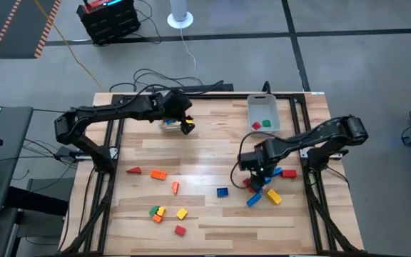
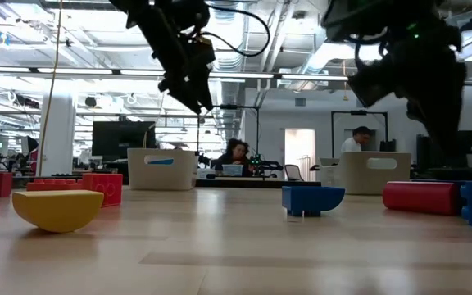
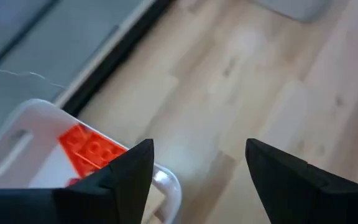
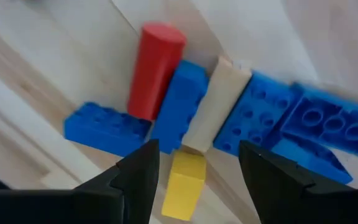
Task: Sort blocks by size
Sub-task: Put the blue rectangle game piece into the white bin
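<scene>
Loose blocks lie on the wooden table. My right gripper (image 4: 197,163) stands open, pointing down, above a cluster at the right: a red cylinder (image 4: 157,62), a blue brick (image 4: 180,106), a tan bar (image 4: 216,104), a yellow block (image 4: 185,182) and more blue bricks (image 4: 328,127). In the high view this cluster (image 1: 266,184) sits under my right gripper (image 1: 257,175). My left gripper (image 3: 197,171) is open with nothing between its fingers, over the edge of a clear bin (image 3: 23,134) that holds a red-orange block (image 3: 89,149). In the high view my left gripper (image 1: 186,127) is at the far middle.
A second clear bin (image 1: 263,113) at the far right holds a red and a green block. Red, orange, yellow, green and blue blocks (image 1: 158,174) are scattered over the near left and middle. Metal frame rails (image 1: 105,178) run along both table sides.
</scene>
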